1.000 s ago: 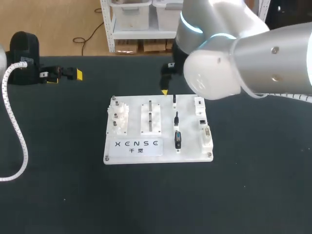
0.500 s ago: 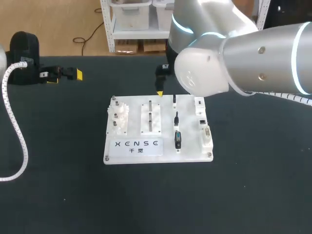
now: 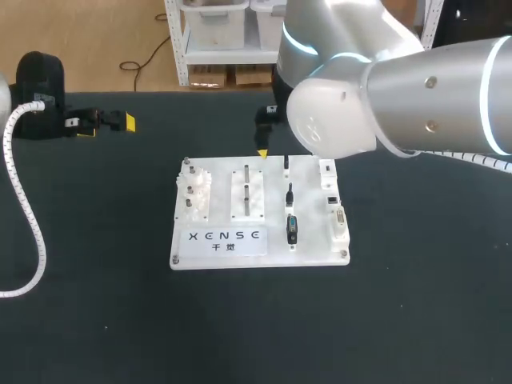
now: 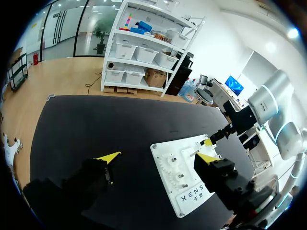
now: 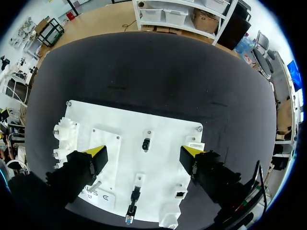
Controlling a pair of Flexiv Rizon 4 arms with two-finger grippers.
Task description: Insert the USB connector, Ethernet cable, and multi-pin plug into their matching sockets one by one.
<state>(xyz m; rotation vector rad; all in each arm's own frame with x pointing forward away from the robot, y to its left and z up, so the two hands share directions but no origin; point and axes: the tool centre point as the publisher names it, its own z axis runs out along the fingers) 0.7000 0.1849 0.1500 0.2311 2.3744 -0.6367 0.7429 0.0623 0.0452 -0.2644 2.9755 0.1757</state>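
Under the right gripper's (image 5: 144, 152) wide-spread, empty fingers sits the white board (image 5: 158, 124), three small black plugs (image 3: 290, 194) in a row along it; the left gripper (image 4: 158, 157) also gapes, empty.

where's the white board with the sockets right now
In the head view the white board lies near the middle of the black table, with the right arm above its far edge.
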